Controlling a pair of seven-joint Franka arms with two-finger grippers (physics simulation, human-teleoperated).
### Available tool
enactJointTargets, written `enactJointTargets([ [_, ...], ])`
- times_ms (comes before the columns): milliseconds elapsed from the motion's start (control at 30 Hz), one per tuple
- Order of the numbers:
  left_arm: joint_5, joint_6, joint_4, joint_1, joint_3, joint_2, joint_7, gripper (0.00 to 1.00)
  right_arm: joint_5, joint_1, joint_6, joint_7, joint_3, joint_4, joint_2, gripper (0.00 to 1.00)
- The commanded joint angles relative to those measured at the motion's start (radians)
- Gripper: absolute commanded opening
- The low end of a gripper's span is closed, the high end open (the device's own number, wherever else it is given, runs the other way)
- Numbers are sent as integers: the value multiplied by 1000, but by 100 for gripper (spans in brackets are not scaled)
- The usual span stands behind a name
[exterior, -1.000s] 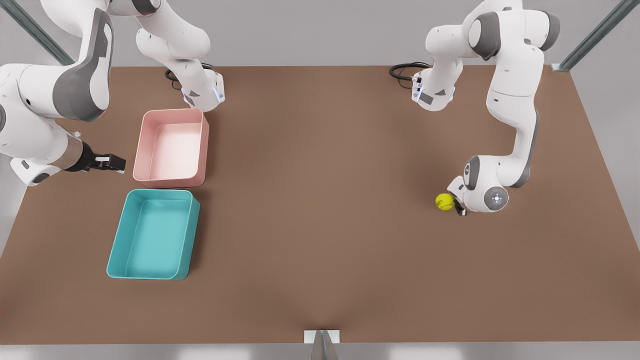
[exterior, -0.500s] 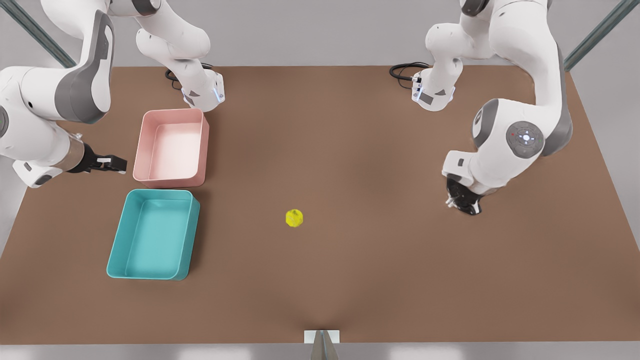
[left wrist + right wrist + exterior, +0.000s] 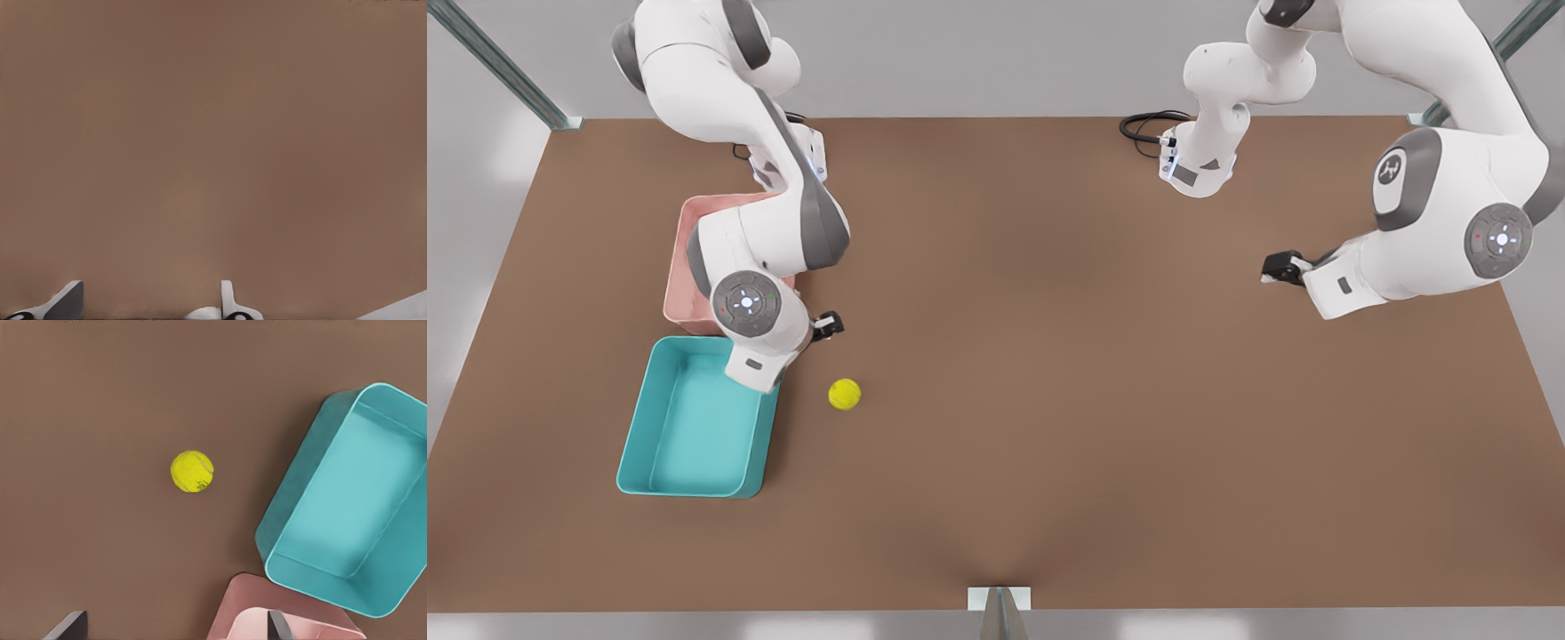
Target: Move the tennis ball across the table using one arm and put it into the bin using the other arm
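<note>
The tennis ball (image 3: 844,394) lies on the bench (image 3: 1049,444), just beside the bin (image 3: 694,462). The right hand (image 3: 829,325) hovers near it, open and empty. The left hand (image 3: 1282,267) waits well apart, seemingly open, holding nothing.

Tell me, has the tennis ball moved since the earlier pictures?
Yes. The tennis ball rolled toward the front view's left, ending close beside the teal bin.

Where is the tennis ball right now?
The tennis ball lies on the table in the front view's left half, just right of the teal bin, apart from the right gripper.
</note>
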Motion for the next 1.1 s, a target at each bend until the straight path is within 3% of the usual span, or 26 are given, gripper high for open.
enactJointTargets([
  [0, -3, -49, -1, 1, -1, -1, -559, 100, 9, 3, 216, 187, 1, -2, 39, 100],
  [167, -3, -46, -1, 10, 0, 0, -526, 100, 89, -36, 481, 287, -7, -113, 113, 100],
  [433, -3, -46, -2, 10, -1, 14, -526, 100, 153, -42, 754, 333, -7, -416, 46, 100],
  [1067, -2, -83, 2, 7, -4, 14, -526, 100, 138, -42, 851, 359, -13, -550, 104, 100],
])
